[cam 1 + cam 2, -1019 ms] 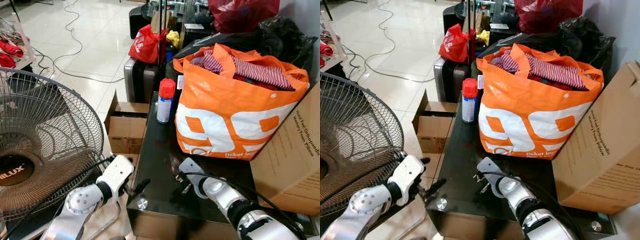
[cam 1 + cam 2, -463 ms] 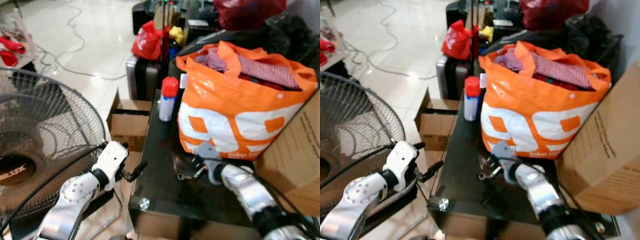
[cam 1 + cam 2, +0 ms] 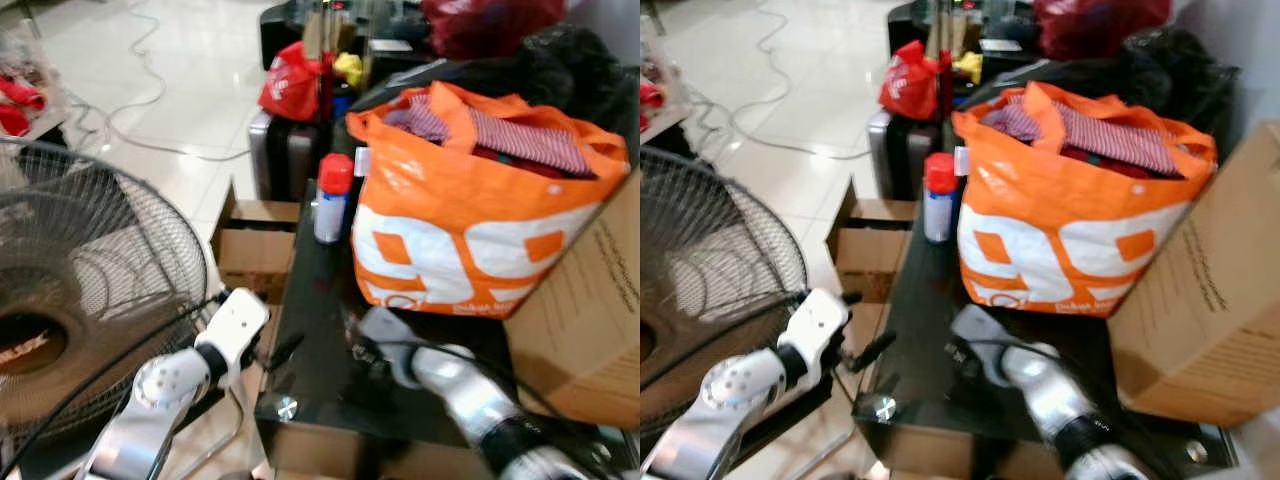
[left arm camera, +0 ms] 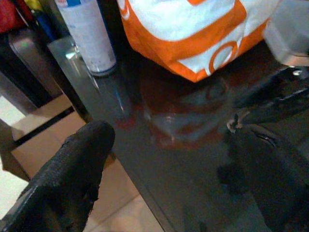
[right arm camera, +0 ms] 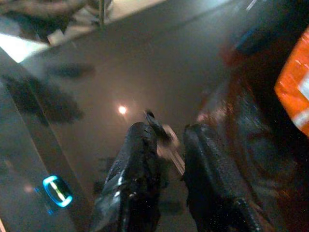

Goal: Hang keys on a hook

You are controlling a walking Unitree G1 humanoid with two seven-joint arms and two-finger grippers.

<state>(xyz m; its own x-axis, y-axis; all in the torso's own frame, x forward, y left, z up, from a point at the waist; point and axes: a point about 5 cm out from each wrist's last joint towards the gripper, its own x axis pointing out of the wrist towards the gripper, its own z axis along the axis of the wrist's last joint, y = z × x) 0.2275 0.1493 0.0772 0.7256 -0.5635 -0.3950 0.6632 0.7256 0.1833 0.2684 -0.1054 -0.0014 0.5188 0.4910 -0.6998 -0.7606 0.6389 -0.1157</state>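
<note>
The black glass worktop is the landmark here. Off its left edge stands a large pedestal fan, and on its right end rests a brown cardboard box, closed, contents hidden. On the worktop's middle sits an orange and white shopping bag, stuffed to the brim with striped red and white cloth. Just beside the bag, toward the fan, stands a white spray can with a red cap. On the floor against the worktop's left side lies an open cardboard carton; what is in it cannot be made out. The right gripper hovers low over the worktop in front of the bag, its fingers nearly closed on a small pale metal piece, seemingly the keys. The left gripper hangs spread wide at the worktop's left edge, empty.
</note>
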